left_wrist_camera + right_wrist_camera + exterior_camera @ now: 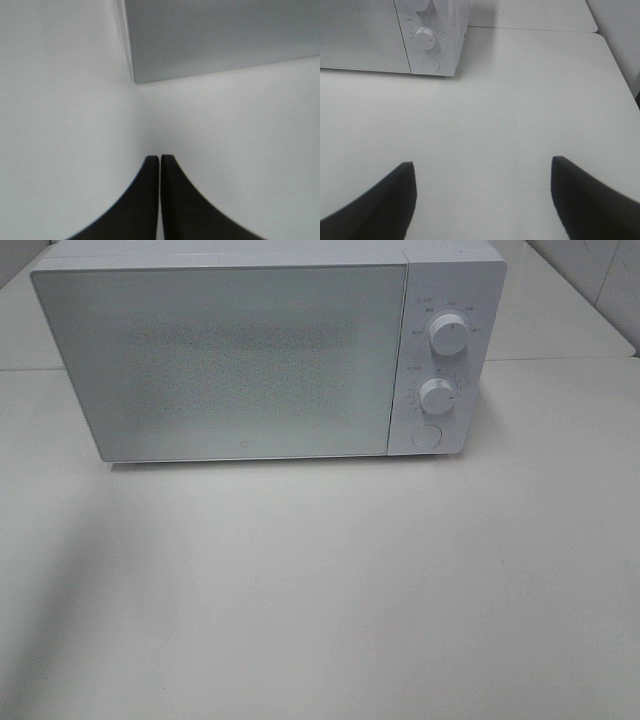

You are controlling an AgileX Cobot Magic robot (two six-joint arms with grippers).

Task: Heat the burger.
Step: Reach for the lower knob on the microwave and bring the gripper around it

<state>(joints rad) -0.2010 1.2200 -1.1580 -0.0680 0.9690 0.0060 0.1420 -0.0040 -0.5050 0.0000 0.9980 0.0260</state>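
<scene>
Microwave (pixel 250 350) sits toward the back of a white table (pixel 320 590), front facing the high camera. Its door (pixel 215 360) is closed and the control panel is on the right end. That puts the upper knob (pixel 447 335), lower knob (pixel 438 396) and round button (pixel 426 437) on the right arm's side, so that arm is likely the one meant to work them.

Right gripper (pixel 482 161) is spread wide with nothing between its fingers (pixel 385 200). It hangs over bare table, well apart from the microwave and aimed roughly toward the panel corner. This looks like a ready pose, open for a press or a grab.

Left gripper (pixel 159 159) is pinched closed, tips touching, holding nothing. It points at the table near the microwave's lower left front corner. It is on the move, not set for a grasp.

Burger: not visible in any view. The door is frosted and speckled, with no shape readable behind it, so I cannot tell whether it is inside or off frame. No plate shows either.

Neither arm shows in the high view. The microwave's top rear edge is cut off there. Panel markings are too small to read, so the knob settings are unknown. Whether the oven is running is also unclear, since no light or display shows. The left wrist view catches only one corner of the door.
</scene>
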